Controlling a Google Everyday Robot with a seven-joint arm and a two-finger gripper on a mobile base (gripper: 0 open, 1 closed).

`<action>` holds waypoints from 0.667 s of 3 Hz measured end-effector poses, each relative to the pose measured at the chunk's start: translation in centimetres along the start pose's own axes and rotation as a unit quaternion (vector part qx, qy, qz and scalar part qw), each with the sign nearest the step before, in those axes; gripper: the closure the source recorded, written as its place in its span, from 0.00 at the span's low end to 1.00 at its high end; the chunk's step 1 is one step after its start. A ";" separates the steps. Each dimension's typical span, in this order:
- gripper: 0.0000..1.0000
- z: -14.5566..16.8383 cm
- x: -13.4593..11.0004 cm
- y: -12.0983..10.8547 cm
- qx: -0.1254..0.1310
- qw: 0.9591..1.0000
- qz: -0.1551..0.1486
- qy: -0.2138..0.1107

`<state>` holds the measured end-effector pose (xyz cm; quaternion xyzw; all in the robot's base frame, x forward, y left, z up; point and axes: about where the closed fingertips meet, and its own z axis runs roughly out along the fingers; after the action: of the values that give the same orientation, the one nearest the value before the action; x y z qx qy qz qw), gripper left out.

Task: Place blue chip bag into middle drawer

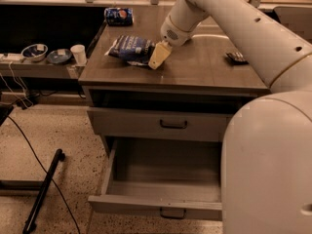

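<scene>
The blue chip bag (128,48) lies on the left part of the cabinet top (195,72); it is dark blue with white lettering. My gripper (158,57) is down on the cabinet top at the bag's right end, touching or almost touching it. My arm reaches in from the upper right. The middle drawer (146,204) is pulled open below, and its inside looks empty. The drawer above it (126,123) is shut.
A blue can (118,16) lies at the back left of the top. A dark flat object (237,57) lies at the right. Two bowls (34,51) and a white cup (78,54) stand on a low shelf at the left. Cables and a black pole (44,189) lie on the floor. My body (268,169) fills the lower right.
</scene>
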<state>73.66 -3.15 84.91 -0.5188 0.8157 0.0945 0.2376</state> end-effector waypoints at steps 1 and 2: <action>0.64 1.1 -0.1 0.4 -0.012 0.999 0.031 -0.017; 0.87 0.8 -0.1 0.9 -0.030 0.998 0.047 -0.041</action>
<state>73.19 -2.33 84.17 -0.4822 0.8258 0.1513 0.2503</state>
